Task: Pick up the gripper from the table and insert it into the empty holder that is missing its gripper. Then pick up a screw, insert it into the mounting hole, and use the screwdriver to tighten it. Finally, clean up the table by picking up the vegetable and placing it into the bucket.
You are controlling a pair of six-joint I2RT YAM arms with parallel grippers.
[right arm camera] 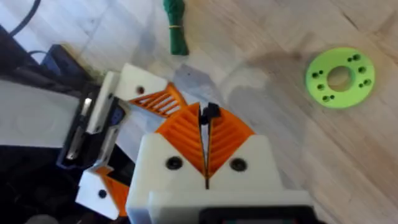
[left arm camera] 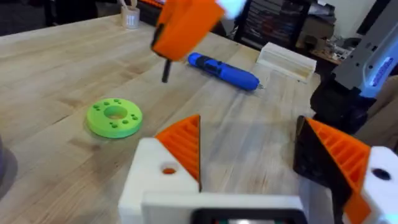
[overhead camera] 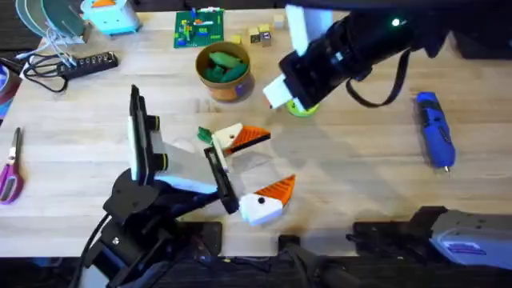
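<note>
The left tool (overhead camera: 254, 174) lay low over the middle of the table (overhead camera: 360, 168), its two white-and-orange fingers (left arm camera: 184, 146) spread well apart with bare wood between them. The right arm reached in from the far side, and the right tool (right arm camera: 206, 138) had its orange pads pressed together on a small dark screw (right arm camera: 209, 112) pinched at the very tips. In the left wrist view that same tool (left arm camera: 166, 62) hung above the table with the dark piece sticking down from it.

A lime-green disc (overhead camera: 302, 108) with holes lay flat on the table just beside the right tool. The blue screwdriver (overhead camera: 434, 130) lay on its side near the right edge of the table, well apart from both tools. The bucket (overhead camera: 225, 72) stood upright toward the far side, with green pieces (overhead camera: 222, 64) inside it. A small dark green vegetable (right arm camera: 175, 25) lay on the wood near the left tool's far finger. Scissors with pink handles (overhead camera: 11, 172) rested at the left edge, and a black power strip (overhead camera: 88, 62) lay at the far left corner. A green board (overhead camera: 200, 28) sat beyond the bucket.
</note>
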